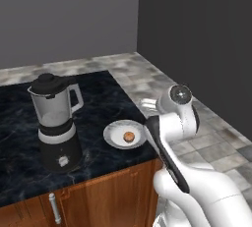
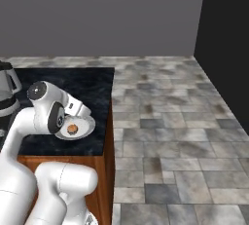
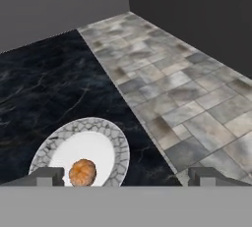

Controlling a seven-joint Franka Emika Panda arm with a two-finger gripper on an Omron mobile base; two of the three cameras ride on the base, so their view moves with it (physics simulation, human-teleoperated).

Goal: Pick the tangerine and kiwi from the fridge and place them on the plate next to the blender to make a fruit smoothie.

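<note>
One tangerine (image 3: 82, 172) sits on the plate (image 3: 118, 145) near the counter (image 3: 49, 83) edge, jaws wide open, empty.

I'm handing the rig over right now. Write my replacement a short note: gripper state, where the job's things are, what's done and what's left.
Gripper: open and holding nothing, poised just above the near edge of the plate.
Tangerine: lying on the plate, free of the fingers; also seen in the left base view.
Plate: on the dark marble counter, near its corner, to the right of the blender.
Done: tangerine delivered to the plate.
Left: the kiwi. The plate holds the tangerine alone, so go to the fridge, fetch the kiwi and set it beside the tangerine.
</note>
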